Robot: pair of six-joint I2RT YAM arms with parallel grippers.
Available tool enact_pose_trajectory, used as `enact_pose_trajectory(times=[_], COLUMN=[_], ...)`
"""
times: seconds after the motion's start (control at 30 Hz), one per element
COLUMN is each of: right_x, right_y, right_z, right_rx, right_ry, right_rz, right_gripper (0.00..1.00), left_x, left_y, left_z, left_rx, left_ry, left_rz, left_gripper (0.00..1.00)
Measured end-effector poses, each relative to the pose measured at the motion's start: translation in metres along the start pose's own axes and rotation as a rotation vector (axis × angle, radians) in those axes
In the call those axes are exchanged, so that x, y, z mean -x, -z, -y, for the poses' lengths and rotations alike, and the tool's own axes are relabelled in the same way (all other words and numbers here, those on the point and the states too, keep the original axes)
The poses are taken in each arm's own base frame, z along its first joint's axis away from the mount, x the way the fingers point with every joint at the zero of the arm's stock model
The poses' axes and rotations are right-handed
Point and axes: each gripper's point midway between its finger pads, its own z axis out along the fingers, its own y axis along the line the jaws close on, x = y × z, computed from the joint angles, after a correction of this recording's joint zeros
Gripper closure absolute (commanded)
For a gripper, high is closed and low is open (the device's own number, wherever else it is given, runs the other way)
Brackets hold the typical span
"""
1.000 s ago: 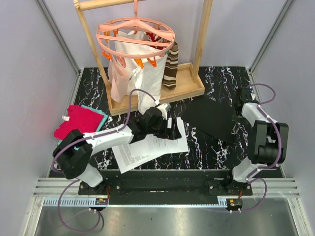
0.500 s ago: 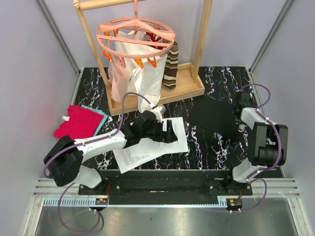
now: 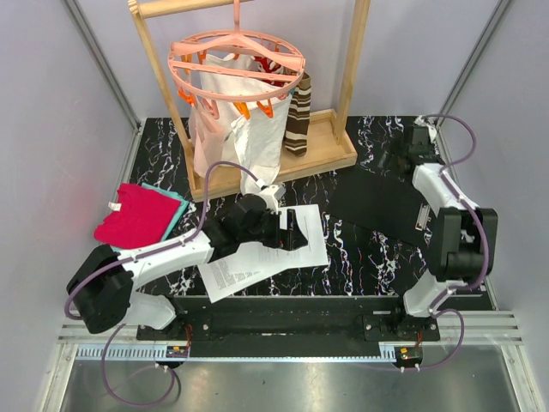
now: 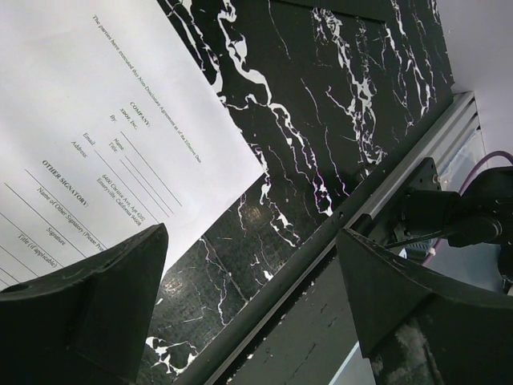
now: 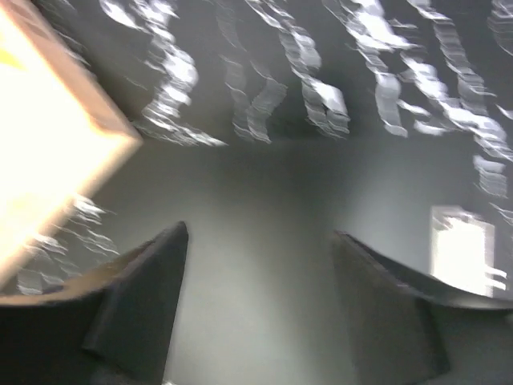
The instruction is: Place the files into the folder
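Observation:
The files [image 3: 257, 256] are white printed sheets lying on the black marble table, left of centre; their corner shows in the left wrist view [image 4: 104, 120]. My left gripper [image 3: 296, 232] hovers over their right edge. In its own view the left gripper [image 4: 252, 233] is open, one finger over the paper and nothing between the jaws. The folder [image 3: 382, 202] lies flat and matte black to the right of the files. My right gripper [image 3: 410, 148] is at the folder's far corner. Its blurred view shows the right gripper [image 5: 255, 233] open above the grey folder surface [image 5: 256, 192].
A wooden rack base [image 3: 274, 167] stands at the back with a pink clip hanger [image 3: 236, 64], a white bag [image 3: 227, 120] and a striped cloth [image 3: 298, 116]. Red and teal cloths [image 3: 137, 213] lie at the left. The table's front rail [image 4: 321, 265] runs near the left gripper.
My right arm has swung away from me along the folder to its far corner, and its jaws now stand open. The folder has shifted a little. The left gripper has barely moved over the files.

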Motion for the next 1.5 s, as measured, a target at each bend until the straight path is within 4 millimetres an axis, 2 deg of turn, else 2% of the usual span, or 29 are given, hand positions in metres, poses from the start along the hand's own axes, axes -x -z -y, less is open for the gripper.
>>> enact_pose_trajectory(times=[0.03, 0.07, 0.2, 0.37, 0.43, 0.57, 0.93, 1.2, 1.3, 1.33, 1.5], right_x=[0.007, 0.013, 0.027, 0.012, 0.006, -0.012, -0.043, -0.07, -0.082, -0.085, -0.08], right_y=[-0.007, -0.016, -0.057, -0.105, -0.116, -0.131, -0.125, -0.098, -0.084, -0.081, -0.079], right_z=[-0.013, -0.025, -0.056, -0.074, -0.078, -0.085, -0.092, -0.089, -0.086, -0.084, -0.082], right_rx=[0.026, 0.052, 0.115, 0.128, 0.133, 0.15, 0.221, 0.282, 0.295, 0.294, 0.261], right_ry=[-0.028, -0.056, -0.17, -0.275, -0.295, -0.32, -0.295, -0.24, -0.222, -0.217, -0.199], right_rz=[0.007, 0.01, 0.01, -0.061, -0.085, -0.155, -0.257, -0.324, -0.36, -0.371, -0.365], right_gripper=[0.3, 0.43, 0.63, 0.66, 0.69, 0.7, 0.71, 0.71, 0.65, 0.59, 0.56], left_x=[0.001, 0.002, 0.008, 0.003, 0.001, 0.0, 0.004, 0.004, 0.004, 0.004, 0.001], left_y=[0.002, 0.003, 0.01, 0.012, 0.012, 0.013, 0.012, 0.012, 0.012, 0.011, 0.007], left_z=[0.001, 0.003, 0.008, 0.004, 0.001, 0.0, 0.003, 0.003, 0.002, 0.002, 0.0], left_rx=[-0.003, -0.007, -0.024, -0.004, 0.005, 0.012, 0.008, 0.009, 0.01, 0.01, 0.017], left_ry=[-0.004, -0.005, -0.015, -0.025, -0.028, -0.036, -0.043, -0.044, -0.043, -0.043, -0.04], left_rz=[0.005, 0.009, 0.031, 0.012, 0.004, -0.002, 0.003, 0.004, 0.003, 0.003, -0.01], left_gripper=[0.11, 0.11, 0.11, 0.11, 0.11, 0.11, 0.11, 0.11, 0.11, 0.11, 0.11])
